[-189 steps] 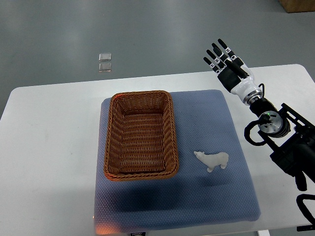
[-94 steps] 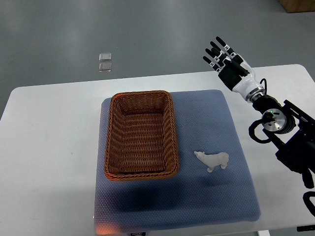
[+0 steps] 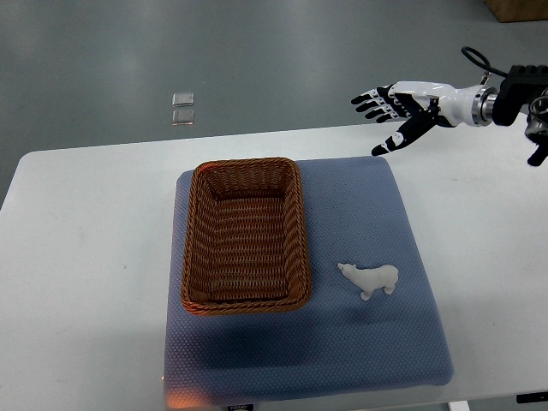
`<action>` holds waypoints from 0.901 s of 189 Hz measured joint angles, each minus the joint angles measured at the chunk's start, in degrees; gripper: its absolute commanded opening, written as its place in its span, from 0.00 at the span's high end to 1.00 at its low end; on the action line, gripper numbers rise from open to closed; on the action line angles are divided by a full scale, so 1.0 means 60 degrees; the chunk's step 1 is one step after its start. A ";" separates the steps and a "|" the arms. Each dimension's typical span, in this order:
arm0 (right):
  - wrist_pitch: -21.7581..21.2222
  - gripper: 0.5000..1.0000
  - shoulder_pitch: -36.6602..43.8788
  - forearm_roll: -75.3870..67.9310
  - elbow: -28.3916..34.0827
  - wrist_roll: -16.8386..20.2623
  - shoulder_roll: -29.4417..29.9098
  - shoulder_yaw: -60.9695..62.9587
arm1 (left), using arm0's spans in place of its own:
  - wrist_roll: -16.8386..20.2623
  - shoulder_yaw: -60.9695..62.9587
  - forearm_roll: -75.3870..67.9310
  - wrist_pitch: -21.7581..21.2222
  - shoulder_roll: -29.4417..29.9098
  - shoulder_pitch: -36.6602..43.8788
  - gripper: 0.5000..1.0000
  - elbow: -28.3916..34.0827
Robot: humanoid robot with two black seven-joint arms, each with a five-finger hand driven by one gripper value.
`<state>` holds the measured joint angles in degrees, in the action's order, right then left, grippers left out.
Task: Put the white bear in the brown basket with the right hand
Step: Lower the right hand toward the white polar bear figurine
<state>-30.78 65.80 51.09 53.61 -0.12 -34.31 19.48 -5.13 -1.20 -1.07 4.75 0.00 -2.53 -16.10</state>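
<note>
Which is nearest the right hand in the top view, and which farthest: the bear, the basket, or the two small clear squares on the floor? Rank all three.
Measured from the right hand across the picture:
1. Basket, left of and below the hand; its top right corner is closest.
2. Bear, straight below on the blue mat.
3. Squares, far left on the floor.

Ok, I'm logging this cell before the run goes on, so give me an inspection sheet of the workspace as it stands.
Surface: white table with a blue-grey mat on it.
Job's things: brown basket on the mat, nothing seen inside; white bear on the mat to the basket's right, apart from it.
Clutter: nothing seen on the table.
Hands: right hand over the table's far edge, fingers spread, holding nothing; left not in view.
Cables: black cable looping at the right forearm.
Surroundings: grey floor; small clear object on it; brown box corner at top right.
</note>
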 measured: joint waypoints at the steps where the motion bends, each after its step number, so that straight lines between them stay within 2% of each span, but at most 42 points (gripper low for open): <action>1: -0.0041 0.15 0.0081 0.0009 0.0025 0.0027 -0.0025 -0.0086 | -0.0001 0.0000 0.0000 0.0000 0.0000 -0.0004 0.00 -0.0001; 20: -0.0581 0.15 0.1622 0.0059 0.0617 0.0423 -0.0495 -0.1634 | -0.0005 -0.0004 -0.0006 0.0005 0.0000 -0.0118 0.00 -0.0014; 54: -0.0701 0.15 0.3191 -0.0888 0.2226 0.0975 -0.1160 -0.2756 | -0.0006 -0.0005 -0.0001 0.0014 0.0000 -0.0284 0.00 -0.0014; 87: -0.0704 0.16 0.3399 -0.2701 0.3418 0.1167 -0.1776 -0.2847 | -0.0004 -0.0011 0.0006 0.0016 0.0000 -0.0339 0.00 -0.0015; 124: -0.0684 0.17 0.3322 -0.3093 0.4204 0.1171 -0.2053 -0.2981 | -0.0002 -0.0018 0.0001 0.0016 0.0000 -0.0343 0.00 -0.0025; 170: 0.0184 0.18 0.3209 -0.3061 0.4989 0.1316 -0.2197 -0.3946 | -0.0002 -0.0005 0.0021 0.0016 0.0000 -0.0341 0.00 0.0055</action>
<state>-29.67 85.06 32.72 83.55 7.77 -47.49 -4.19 -5.14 -1.23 -0.95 4.84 0.00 -4.58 -15.77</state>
